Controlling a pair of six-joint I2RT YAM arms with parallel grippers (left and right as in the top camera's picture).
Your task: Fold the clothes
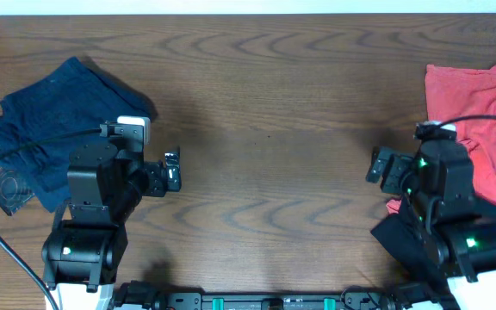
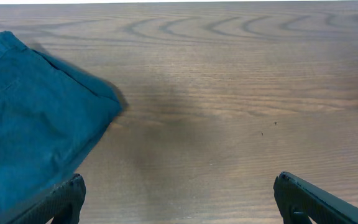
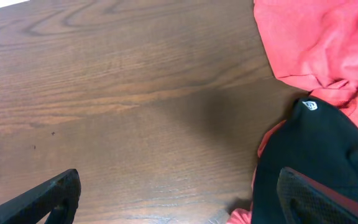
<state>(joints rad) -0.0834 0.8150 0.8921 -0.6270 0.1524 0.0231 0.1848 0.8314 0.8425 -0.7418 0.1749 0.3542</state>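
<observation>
Jaws apart, empty (clothes [image 1: 50,120] just outboard of each)

Looking at a robotics lab bench. Noting two black arms [image 1: 102,185] mounted on a base rail [image 1: 257,301], facing a wood-grain table [image 1: 265,86]. Seeing green status lights [image 1: 67,251] glowing behind the right gripper [image 1: 377,168]. Logging a black cable [image 1: 50,139] trailing left of the left gripper, crossing heaped navy clothes [image 1: 33,112]; a coral-red T-shirt [image 1: 472,86] lying right of the right gripper.
</observation>
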